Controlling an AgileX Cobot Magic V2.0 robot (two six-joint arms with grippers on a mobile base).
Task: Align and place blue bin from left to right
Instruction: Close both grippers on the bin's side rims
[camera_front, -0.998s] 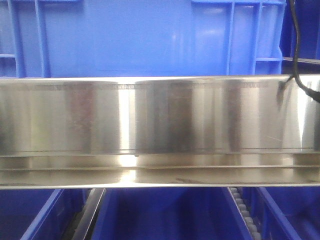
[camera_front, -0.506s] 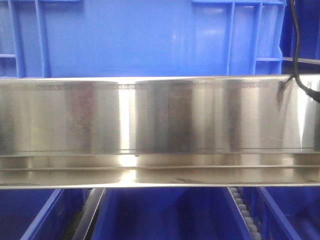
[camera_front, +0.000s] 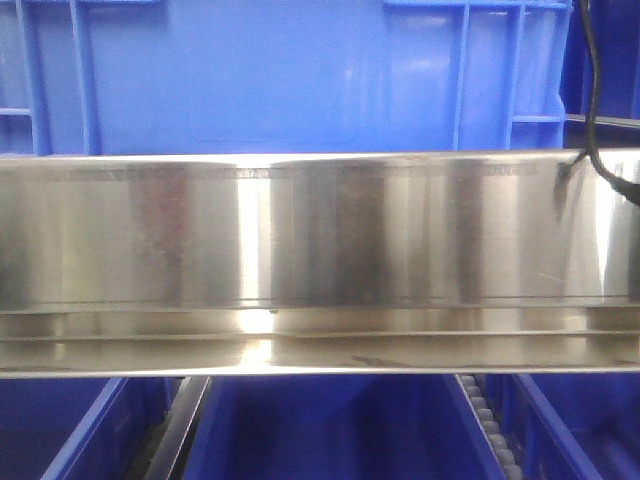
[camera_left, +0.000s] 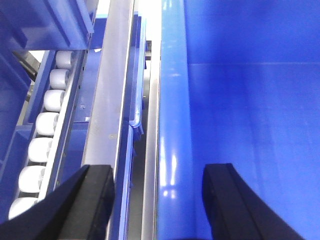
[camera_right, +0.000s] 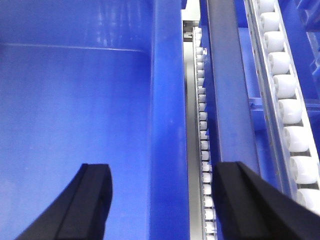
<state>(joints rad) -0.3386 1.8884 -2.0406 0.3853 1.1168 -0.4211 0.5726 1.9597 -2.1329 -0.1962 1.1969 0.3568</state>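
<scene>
Your left gripper points down over the blue bin, fingers spread wide astride one side wall; your right gripper straddles the opposite wall, equally wide, gripping nothing. The bin, glossy with ribbed corner posts, stands behind the steel rail.

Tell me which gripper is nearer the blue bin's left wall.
Left. The left gripper straddles the left wall of the blue bin; the right gripper straddles the opposite wall.
</scene>
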